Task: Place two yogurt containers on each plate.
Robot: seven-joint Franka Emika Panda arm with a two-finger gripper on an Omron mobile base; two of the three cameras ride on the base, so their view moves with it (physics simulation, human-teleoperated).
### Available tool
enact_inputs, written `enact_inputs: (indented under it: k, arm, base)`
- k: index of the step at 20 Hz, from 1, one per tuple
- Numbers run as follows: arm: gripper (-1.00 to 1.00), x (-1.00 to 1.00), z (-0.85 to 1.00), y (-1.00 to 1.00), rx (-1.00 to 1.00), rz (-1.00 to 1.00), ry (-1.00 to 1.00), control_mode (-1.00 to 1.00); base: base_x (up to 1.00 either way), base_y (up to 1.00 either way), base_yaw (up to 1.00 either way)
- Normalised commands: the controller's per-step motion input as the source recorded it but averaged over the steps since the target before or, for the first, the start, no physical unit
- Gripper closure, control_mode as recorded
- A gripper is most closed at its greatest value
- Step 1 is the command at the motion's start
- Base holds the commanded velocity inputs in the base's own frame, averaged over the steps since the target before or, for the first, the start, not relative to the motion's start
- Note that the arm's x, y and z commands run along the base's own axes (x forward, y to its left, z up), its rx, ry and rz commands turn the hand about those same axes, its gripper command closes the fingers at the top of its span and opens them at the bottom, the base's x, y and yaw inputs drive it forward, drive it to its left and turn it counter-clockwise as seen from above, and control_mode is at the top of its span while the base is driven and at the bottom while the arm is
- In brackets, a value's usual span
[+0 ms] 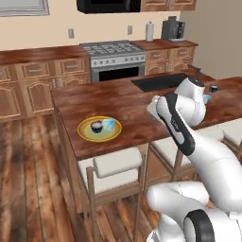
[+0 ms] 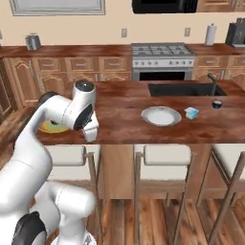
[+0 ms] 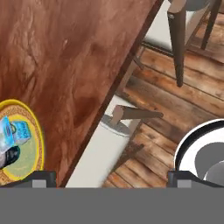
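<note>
The yellow plate [image 1: 99, 128] near the tabletop [image 1: 127, 113] edge carries 2 yogurt cups, 1 dark [image 1: 96, 125] and 1 light-blue [image 1: 109, 124]. The white plate [image 2: 161, 116] lies bare, with 1 blue cup [image 2: 192, 113] beside it and 1 dark cup [image 2: 217, 103] farther off. The jaws stand wide open, holding nothing.

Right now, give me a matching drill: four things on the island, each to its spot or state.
Things
1. yellow plate
2. white plate
3. light-blue cup
4. dark cup

Places or states
A. bare, in front of the sink
B. on the counter just right of the white plate
C. holds a dark cup and a light-blue cup
D. on the counter right of the sink, near the faucet

Pairs: 1-C, 2-A, 3-B, 4-D
</note>
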Motion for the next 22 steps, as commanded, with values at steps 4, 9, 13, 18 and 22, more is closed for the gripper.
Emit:
enact_inputs:
  k: [4, 9, 13, 18, 22]
  arm:
    - [-1.00, 0.00, 0.00, 0.00, 0.00, 0.00, 0.00, 1.00]
    - [-1.00, 0.00, 0.00, 0.00, 0.00, 0.00, 0.00, 1.00]
    - [-1.00, 0.00, 0.00, 0.00, 0.00, 0.00, 0.00, 1.00]
    - [-1.00, 0.00, 0.00, 0.00, 0.00, 0.00, 0.00, 1.00]
    - [-1.00, 0.00, 0.00, 0.00, 0.00, 0.00, 0.00, 1.00]
  base:
    - [0.02, -1.00, -0.32]
    - [0.41, -0.67, 0.04]
    - [0.44, -0.64, 0.24]
    - [0.64, -0.52, 0.40]
    - [0.73, -0.34, 0.47]
